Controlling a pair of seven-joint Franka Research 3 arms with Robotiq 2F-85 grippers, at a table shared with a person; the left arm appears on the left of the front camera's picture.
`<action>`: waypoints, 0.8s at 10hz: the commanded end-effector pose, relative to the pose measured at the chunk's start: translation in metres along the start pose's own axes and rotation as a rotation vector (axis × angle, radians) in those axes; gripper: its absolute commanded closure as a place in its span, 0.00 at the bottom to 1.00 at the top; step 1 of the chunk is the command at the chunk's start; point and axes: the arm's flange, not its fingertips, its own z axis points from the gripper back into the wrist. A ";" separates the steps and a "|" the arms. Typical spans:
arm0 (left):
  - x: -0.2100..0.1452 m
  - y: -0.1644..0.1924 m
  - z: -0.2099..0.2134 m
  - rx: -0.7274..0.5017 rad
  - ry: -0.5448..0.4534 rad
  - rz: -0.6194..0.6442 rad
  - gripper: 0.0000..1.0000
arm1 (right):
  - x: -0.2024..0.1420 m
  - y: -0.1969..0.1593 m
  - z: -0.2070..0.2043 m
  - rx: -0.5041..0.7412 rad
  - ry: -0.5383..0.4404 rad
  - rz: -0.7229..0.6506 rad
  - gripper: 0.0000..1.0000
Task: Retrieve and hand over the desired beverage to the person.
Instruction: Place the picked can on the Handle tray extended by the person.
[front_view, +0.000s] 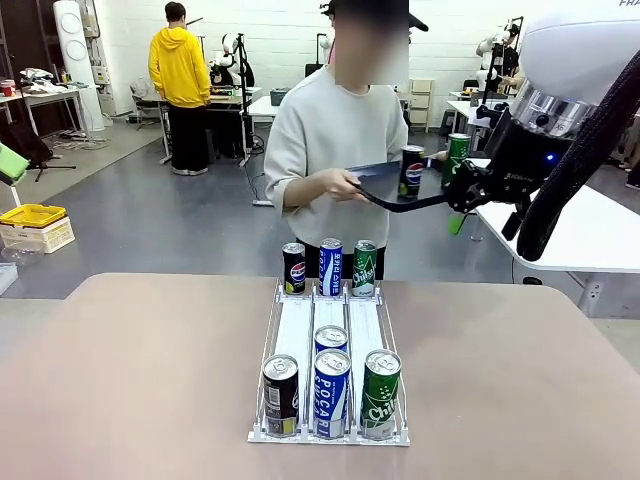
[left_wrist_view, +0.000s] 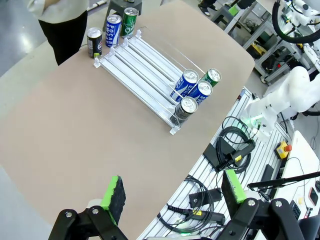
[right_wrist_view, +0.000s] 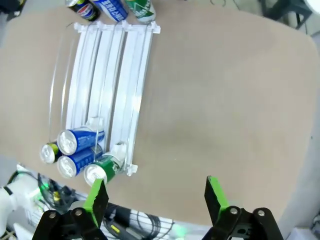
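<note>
Cans stood in a clear three-lane rack near the middle of the brown table. At the robot's end of the rack, a black can sat in the left lane, a blue can in the middle lane with a second blue can right behind it, and a green can in the right lane. At the far end, a dark cola can, a blue can and a green can stood in a row by the table's edge. The person in a light grey sweatshirt stood just beyond that edge, holding a black tray out to the side. On the tray stood another cola can, upright. The right arm hung high at the picture's right, its black wrist close to the tray's far end; whether they touched could not be told. The right tool was spread wide, its green pads well apart and nothing between them, looking down on the rack from above. The left tool was likewise spread and empty, hovering over the near corner of the table, with the rack well ahead of it and cables lying on a frame beside the table.
</note>
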 end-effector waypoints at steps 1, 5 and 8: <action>-0.001 0.000 0.001 -0.014 -0.007 -0.014 0.00 | -0.039 -0.028 0.012 0.070 -0.080 0.189 0.00; -0.001 0.000 0.001 -0.014 -0.007 -0.014 0.00 | -0.104 -0.105 0.032 0.287 -0.327 0.426 0.00; -0.001 0.000 0.001 -0.014 -0.007 -0.014 0.00 | -0.140 -0.134 0.058 0.366 -0.399 0.319 0.00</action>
